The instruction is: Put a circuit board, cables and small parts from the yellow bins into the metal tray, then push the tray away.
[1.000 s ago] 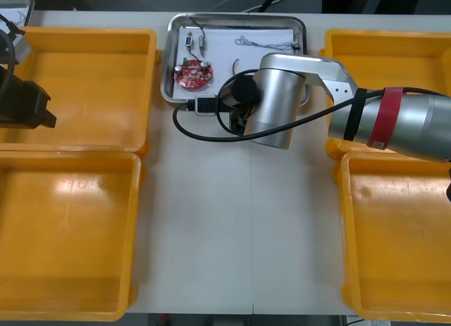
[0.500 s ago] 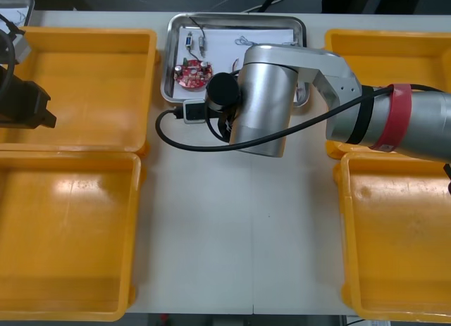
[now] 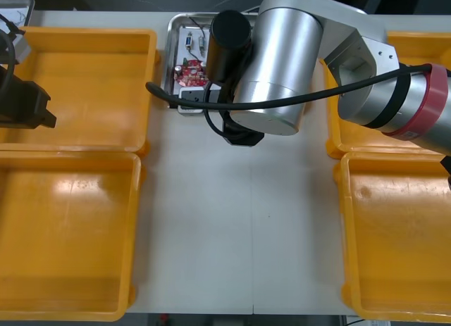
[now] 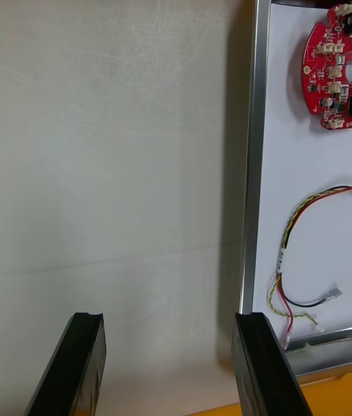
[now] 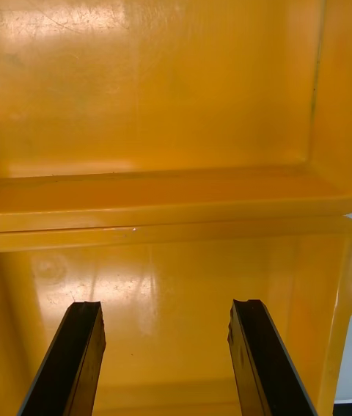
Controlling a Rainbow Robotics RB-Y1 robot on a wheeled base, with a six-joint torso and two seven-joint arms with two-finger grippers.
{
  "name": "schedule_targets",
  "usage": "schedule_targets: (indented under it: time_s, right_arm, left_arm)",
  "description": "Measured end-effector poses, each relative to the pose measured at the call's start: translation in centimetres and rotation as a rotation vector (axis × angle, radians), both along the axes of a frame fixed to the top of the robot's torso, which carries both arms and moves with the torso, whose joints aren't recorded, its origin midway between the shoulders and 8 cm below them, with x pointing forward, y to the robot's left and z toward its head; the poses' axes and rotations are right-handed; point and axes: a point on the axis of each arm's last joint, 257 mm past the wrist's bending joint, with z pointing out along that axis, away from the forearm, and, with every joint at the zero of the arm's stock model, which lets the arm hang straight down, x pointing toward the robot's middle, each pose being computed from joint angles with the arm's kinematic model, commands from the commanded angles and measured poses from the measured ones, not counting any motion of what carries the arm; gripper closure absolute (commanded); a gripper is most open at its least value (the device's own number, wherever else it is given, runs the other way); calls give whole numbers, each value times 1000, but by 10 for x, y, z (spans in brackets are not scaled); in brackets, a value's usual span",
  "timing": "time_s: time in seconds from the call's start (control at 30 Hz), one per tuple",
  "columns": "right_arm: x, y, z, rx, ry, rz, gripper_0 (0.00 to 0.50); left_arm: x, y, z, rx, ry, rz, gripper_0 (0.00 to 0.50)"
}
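Right gripper [image 4: 169, 368], fingers apart, well above table and metal tray's rim: seat both fingers squarely against rim, push straight, slowly.

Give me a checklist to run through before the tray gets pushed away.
1. Circuit board in the metal tray: ok, it lies on the white lining.
2. Red and yellow cable inside the rim: ok.
3. Small metal parts loaded: ok, they sit in the tray's far corner.
4. Right gripper set for the push: no. It is open, with both fingers well above the tray's rim and the table; there is no contact.
5. Left gripper out of the way: ok, it is open above the yellow bins on the left.
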Motion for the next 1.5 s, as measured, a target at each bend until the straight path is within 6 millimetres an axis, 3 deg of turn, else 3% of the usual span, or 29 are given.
schedule_targets:
  time_s: [0.33,0.53,0.7,0.87,1.13,1.5]
  right_arm:
    - [-25,-28,13,85,108,-94,0]
    - [-41,-56,17,197,198,-288,0]
    - [-55,-88,23,230,215,-341,0]
    - [-67,-125,25,313,238,-517,0]
    - [-81,-160,30,451,263,-673,0]
    - [-117,-234,15,595,265,-962,0]
  left_arm:
    - [0,0,0,0,0,0,0]
    - [0,0,0,0,0,0,0]
    - [0,0,0,0,0,0,0]
    - [0,0,0,0,0,0,0]
    - [0,0,0,0,1,0,0]
    - [0,0,0,1,0,0,0]
